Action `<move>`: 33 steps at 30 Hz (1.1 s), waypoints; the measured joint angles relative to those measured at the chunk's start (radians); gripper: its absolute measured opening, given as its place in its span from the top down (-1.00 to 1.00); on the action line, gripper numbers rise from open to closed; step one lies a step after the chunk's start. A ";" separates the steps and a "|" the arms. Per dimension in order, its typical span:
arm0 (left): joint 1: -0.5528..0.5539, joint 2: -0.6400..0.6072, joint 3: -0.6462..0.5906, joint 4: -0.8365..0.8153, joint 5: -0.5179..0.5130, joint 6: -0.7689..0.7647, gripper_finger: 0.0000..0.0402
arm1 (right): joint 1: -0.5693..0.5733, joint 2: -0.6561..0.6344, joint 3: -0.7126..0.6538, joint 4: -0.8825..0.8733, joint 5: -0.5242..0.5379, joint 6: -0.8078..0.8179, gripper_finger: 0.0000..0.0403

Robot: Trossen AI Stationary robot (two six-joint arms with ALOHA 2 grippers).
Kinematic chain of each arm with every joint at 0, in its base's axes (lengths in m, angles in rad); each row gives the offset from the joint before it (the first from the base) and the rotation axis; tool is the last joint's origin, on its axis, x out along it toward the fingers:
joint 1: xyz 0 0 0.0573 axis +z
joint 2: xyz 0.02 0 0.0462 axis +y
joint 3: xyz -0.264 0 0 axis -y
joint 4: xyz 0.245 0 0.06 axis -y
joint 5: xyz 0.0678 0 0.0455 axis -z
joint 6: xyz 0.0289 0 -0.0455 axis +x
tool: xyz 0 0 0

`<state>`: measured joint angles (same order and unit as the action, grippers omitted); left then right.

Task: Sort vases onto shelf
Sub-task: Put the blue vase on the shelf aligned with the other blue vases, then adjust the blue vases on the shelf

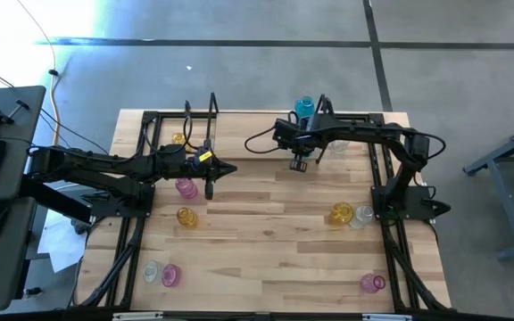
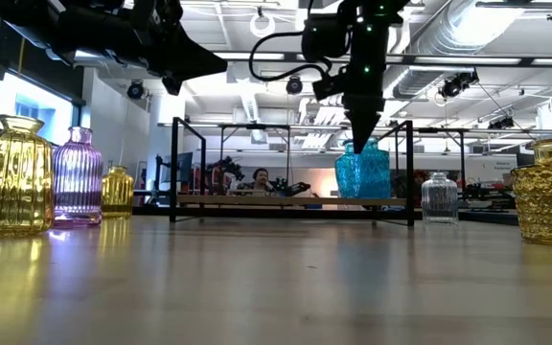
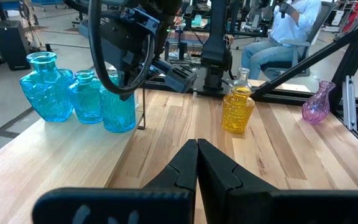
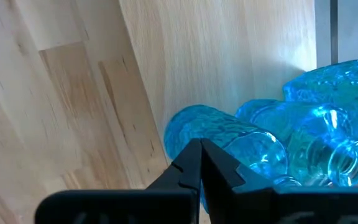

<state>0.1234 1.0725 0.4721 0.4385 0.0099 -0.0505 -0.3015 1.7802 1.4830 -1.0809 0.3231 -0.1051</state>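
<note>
Three cyan-blue vases [image 3: 86, 96] stand close together on the right end of the shelf [image 2: 290, 201], at the table's far edge [image 1: 305, 109]. My right gripper [image 2: 360, 142] hangs shut over the table, pointing steeply down just on the near side of them; its own view looks down on the blue vases [image 4: 229, 140]. My left gripper [image 1: 233, 169] is shut and held level above the table's middle left, with nothing in it [image 3: 197, 144]. Pink [image 1: 186, 187], yellow [image 1: 186, 217] and clear [image 1: 361, 217] vases stand loose on the tabletop.
A yellow vase [image 3: 237, 109] and a clear vase [image 3: 317, 106] stand near the right arm's base. Other vases stand at the near corners [image 1: 171, 275], [image 1: 371, 283]. The shelf's black posts [image 2: 173, 168] rise at the far edge. A person [image 3: 284, 31] sits beyond the table.
</note>
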 joint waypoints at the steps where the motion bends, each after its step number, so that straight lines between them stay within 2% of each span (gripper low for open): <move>1: 0.000 0.000 0.000 0.000 0.000 0.000 1.00 | 0.002 -0.002 0.000 0.000 0.000 0.000 1.00; 5: 0.000 0.000 0.000 0.000 0.000 0.000 1.00 | 0.020 -0.022 0.003 -0.001 0.001 -0.014 1.00; 10: 0.000 0.000 0.000 -0.001 0.000 -0.001 1.00 | 0.019 -0.111 0.003 0.011 -0.001 -0.032 1.00; 14: 0.001 0.000 0.000 -0.001 0.000 -0.001 1.00 | -0.045 -0.197 0.005 0.037 -0.014 -0.046 1.00; 18: 0.001 0.000 0.000 0.000 0.000 -0.002 1.00 | -0.148 -0.250 0.006 0.036 -0.099 -0.108 1.00; 24: 0.001 0.000 0.000 -0.001 -0.005 -0.009 1.00 | -0.268 -0.219 0.006 0.029 -0.148 -0.208 1.00; 33: 0.001 0.000 0.000 -0.010 -0.022 -0.020 1.00 | -0.318 -0.098 0.006 0.083 -0.148 -0.262 1.00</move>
<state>0.1246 1.0725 0.4721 0.4282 -0.0124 -0.0704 -0.6192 1.6819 1.4887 -0.9976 0.1749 -0.3669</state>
